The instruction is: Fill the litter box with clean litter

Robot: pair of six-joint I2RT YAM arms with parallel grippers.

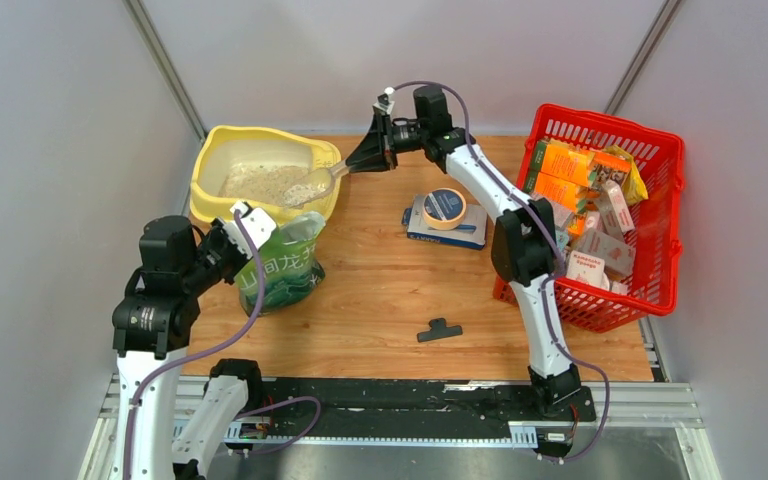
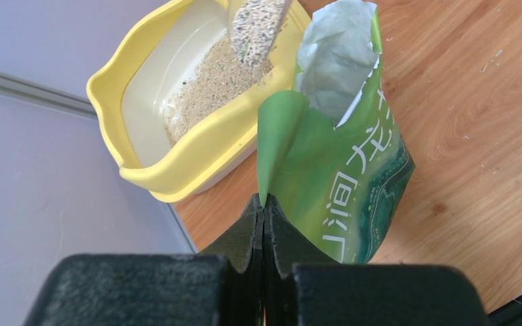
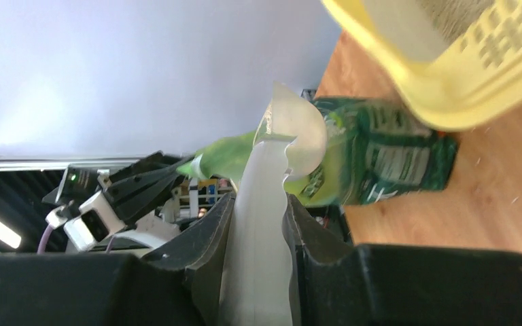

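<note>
The pale yellow litter box [image 1: 210, 150] stands at the back left with a layer of beige litter [image 1: 260, 180] in it. My right gripper [image 1: 350, 164] is shut on the handle of a translucent white scoop [image 1: 310, 186], whose bowl holds litter over the box's near right rim. My left gripper [image 1: 244, 224] is shut on the torn top edge of the green pouch [image 1: 285, 268], which stands open just in front of the box. The left wrist view shows the gripper [image 2: 264, 204], pouch [image 2: 353, 176], box [image 2: 177, 159] and loaded scoop [image 2: 258, 24]. The right wrist view shows the gripper [image 3: 258, 204], scoop handle [image 3: 262, 231], pouch [image 3: 380, 159] and box [image 3: 462, 95].
A red lattice basket [image 1: 660, 150] with orange and pink cartons [image 1: 560, 165] stands at the right. A roll of tape [image 1: 445, 207] lies on a flat box [image 1: 460, 235] mid-table. A small black clip [image 1: 440, 329] lies near the front edge.
</note>
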